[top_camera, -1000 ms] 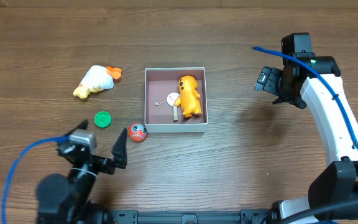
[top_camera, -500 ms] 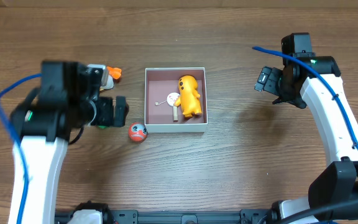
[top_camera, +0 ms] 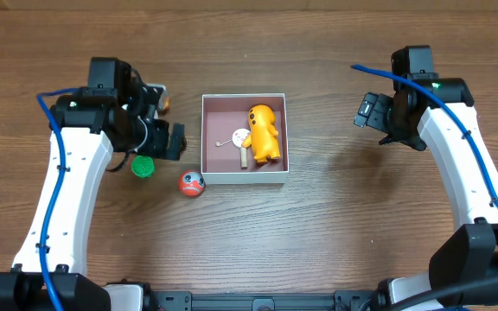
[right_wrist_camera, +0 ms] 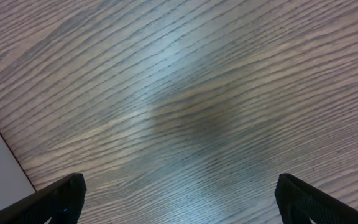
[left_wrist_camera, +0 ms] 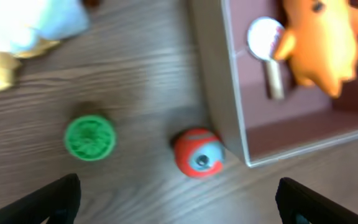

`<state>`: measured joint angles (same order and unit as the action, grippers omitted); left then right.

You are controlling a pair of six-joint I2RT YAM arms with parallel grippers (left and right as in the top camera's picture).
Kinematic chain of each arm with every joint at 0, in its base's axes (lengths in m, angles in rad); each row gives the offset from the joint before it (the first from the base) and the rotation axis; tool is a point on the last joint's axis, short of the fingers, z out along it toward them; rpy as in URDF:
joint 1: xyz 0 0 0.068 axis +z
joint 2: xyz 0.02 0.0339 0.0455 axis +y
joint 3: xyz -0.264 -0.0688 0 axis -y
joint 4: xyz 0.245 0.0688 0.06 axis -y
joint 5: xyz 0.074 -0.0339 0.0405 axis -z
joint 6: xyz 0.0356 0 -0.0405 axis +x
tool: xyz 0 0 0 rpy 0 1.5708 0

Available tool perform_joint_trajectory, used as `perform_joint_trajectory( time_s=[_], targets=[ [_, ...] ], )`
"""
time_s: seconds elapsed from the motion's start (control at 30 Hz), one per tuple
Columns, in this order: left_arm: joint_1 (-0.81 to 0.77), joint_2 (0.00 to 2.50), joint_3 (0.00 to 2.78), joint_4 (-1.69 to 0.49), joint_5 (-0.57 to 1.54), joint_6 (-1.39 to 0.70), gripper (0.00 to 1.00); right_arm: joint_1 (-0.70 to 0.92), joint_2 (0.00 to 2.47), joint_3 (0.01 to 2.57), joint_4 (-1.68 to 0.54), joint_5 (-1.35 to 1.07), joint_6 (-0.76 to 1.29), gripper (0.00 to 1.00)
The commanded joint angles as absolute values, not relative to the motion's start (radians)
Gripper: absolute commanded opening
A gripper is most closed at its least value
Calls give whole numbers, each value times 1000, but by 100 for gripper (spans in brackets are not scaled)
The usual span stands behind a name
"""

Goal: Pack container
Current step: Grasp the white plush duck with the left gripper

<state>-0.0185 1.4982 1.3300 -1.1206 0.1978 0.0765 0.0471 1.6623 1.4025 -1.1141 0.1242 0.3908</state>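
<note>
At frame centre one white-walled, mauve-floored square container (top_camera: 223, 117) holds one orange plastic figure (top_camera: 264, 132), with one red ball (top_camera: 192, 183), one green cap (top_camera: 143, 166) and one white plush duck (left_wrist_camera: 17, 31) to its left, where the left gripper (left_wrist_camera: 179, 199), jaws apart, has come up from lower left, while the right gripper (top_camera: 372, 111), equally spread, is unmoved.

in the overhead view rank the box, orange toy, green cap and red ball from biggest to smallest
1. box, clearly the largest
2. orange toy, lying inside the box
3. green cap and red ball: they look about the same across, too close to rank
</note>
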Motion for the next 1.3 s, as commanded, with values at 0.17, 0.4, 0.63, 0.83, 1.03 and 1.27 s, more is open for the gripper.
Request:
perform_joint_trajectory(
  time_s=[0.17,0.4,0.63,0.83,1.03,1.27],
  targets=[
    [-11,1499,1343,-937,-120,106,100,44,1664,1420,-1109,138,386,100],
    [27,1566,1343,-788,-134,134,100,44,1664,1420,-1109,138,386,100],
    [86,1711,1343,-688,-90,249,100,44,1664,1420,-1109,138,386,100],
    [86,1842,1343,-584,1,364,100,44,1664,1420,-1109,138,386,100],
    [85,1940,1343,-521,72,438,100,44,1664,1420,-1109,138,386,100],
    [85,2021,1343,-524,75,438,63,44,1664,1420,-1109,138,386,100]
  ],
)
